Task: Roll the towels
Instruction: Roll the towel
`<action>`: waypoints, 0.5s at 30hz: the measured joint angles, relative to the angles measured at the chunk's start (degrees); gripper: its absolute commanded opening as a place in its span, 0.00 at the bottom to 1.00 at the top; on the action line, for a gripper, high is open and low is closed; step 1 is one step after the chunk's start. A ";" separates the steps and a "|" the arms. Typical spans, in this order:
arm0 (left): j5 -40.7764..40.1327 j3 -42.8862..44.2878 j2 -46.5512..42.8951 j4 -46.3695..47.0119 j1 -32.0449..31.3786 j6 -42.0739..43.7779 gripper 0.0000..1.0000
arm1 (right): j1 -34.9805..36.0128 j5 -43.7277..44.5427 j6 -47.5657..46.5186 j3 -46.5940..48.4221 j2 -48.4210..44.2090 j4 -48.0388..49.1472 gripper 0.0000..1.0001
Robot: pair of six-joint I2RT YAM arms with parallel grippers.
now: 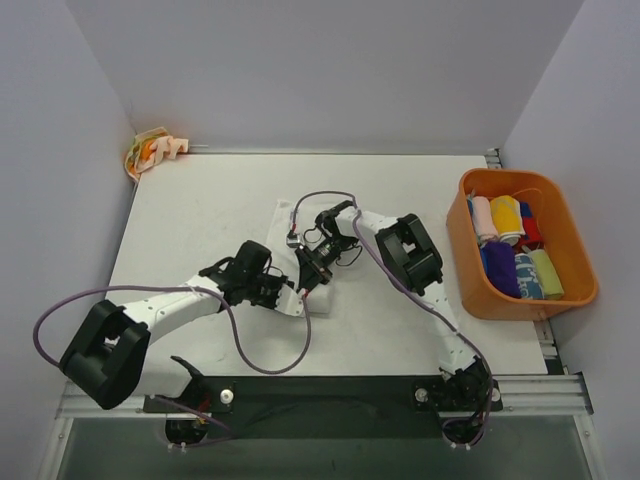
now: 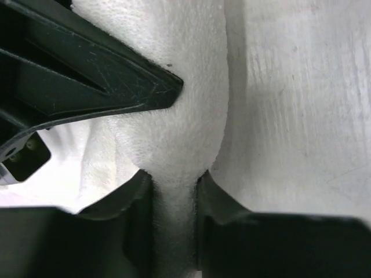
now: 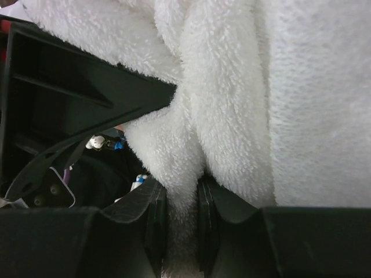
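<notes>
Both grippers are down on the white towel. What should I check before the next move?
1. Left gripper pinches a fold of the large white terry towel: ok.
2. Right gripper pinches the same towel: ok.
3. Towel rolling evenly: cannot tell, hidden from above.
4. Orange plastic bin well aside of both grippers: ok.
5. Cream towel with orange blotches at the far left corner, away from the grippers: ok.
</notes>
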 measured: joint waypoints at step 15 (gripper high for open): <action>13.31 30.58 24.92 -32.33 7.45 -4.50 0.03 | -14.51 26.21 2.60 -2.93 -21.29 6.71 0.43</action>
